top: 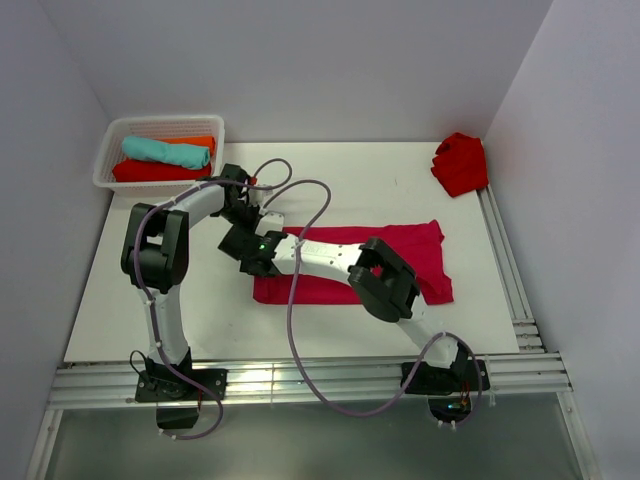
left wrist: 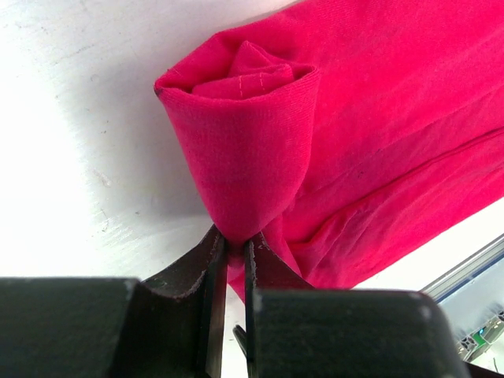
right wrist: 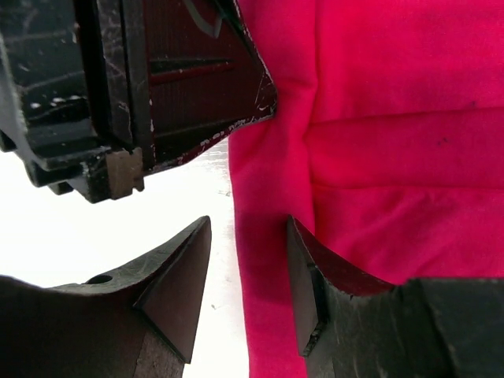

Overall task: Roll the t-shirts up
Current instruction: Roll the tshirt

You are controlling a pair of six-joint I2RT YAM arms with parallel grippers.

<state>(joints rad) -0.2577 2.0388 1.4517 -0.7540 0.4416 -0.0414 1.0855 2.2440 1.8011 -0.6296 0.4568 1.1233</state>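
White table (top: 350, 190), two loose t-shirts (top: 420, 245) (top: 460, 163), three in basket (top: 160, 121)

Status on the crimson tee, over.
Left gripper shut on crimson tee, small roll formed. Right gripper open astride its edge. Both crowd the same end.

crimson t-shirt (left wrist: 378, 118): matt knit cloth | table (top: 170, 300): smooth, faintly scuffed | basket (top: 165, 124): white perforated plastic
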